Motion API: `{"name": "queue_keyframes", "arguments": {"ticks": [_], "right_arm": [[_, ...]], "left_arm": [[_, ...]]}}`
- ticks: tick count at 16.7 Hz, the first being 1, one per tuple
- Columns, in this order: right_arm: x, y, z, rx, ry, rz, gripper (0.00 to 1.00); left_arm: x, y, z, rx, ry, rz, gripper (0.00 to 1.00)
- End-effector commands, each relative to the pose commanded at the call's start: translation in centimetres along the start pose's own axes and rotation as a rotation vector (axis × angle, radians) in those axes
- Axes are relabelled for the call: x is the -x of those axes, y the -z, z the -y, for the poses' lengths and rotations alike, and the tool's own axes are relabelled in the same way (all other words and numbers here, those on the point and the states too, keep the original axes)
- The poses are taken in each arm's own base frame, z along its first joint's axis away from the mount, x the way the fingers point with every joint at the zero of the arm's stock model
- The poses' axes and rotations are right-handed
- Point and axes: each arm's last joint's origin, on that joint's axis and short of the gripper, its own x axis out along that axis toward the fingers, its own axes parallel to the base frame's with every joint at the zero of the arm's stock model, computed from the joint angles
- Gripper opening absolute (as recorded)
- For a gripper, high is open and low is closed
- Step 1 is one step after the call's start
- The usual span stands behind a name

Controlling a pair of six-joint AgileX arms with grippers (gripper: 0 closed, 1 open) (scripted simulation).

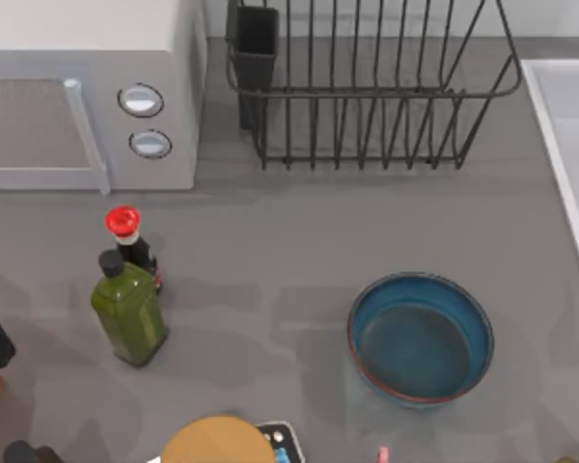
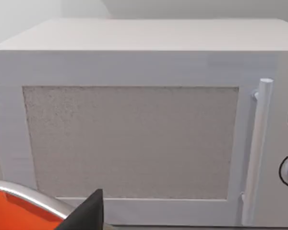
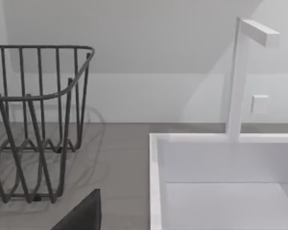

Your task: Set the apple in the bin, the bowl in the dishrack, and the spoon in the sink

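You are looking at a rendered kitchen, laid out on a grey table (image 1: 299, 251). Take the dishrack (image 1: 372, 96) as your landmark: the grey microwave (image 1: 87, 96) with two round knobs stands just to its left, and the pale sink (image 1: 569, 125), with a white faucet (image 3: 242, 76) rising behind it, sits to its right. In front of the rack you see a teal bowl (image 1: 420, 338), and off toward the microwave side a green bottle (image 1: 128, 311) just in front of a red-capped dark bottle (image 1: 130, 241).
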Motion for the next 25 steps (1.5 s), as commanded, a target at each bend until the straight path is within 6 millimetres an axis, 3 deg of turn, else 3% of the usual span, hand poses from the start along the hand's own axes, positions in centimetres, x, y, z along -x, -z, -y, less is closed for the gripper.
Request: {"name": "queue_keyframes", "arguments": {"ticks": [4, 9, 12, 16, 21, 25], "right_arm": [[0.0, -1.1, -0.2, -0.022, -0.022, -0.058, 1.0], [-1.5, -5.3, -1.6, -0.099, -0.102, -0.349, 1.0], [-4.3, -7.5, -3.2, -0.133, -0.135, -0.638, 1.0], [-9.1, -8.6, -6.5, -0.133, -0.128, -1.034, 1.0], [-14.0, -8.3, -11.3, -0.078, -0.065, -1.38, 1.0], [-16.4, -7.1, -14.3, -0.023, -0.008, -1.538, 1.0]], "left_arm": [[0.0, 0.0, 0.0, 0.0, 0.0, 0.0, 1.0], [0.0, 0.0, 0.0, 0.0, 0.0, 0.0, 1.0], [0.0, 0.0, 0.0, 0.0, 0.0, 0.0, 1.0], [0.0, 0.0, 0.0, 0.0, 0.0, 0.0, 1.0], [0.0, 0.0, 0.0, 0.0, 0.0, 0.0, 1.0], [0.0, 0.0, 0.0, 0.0, 0.0, 0.0, 1.0]]}}
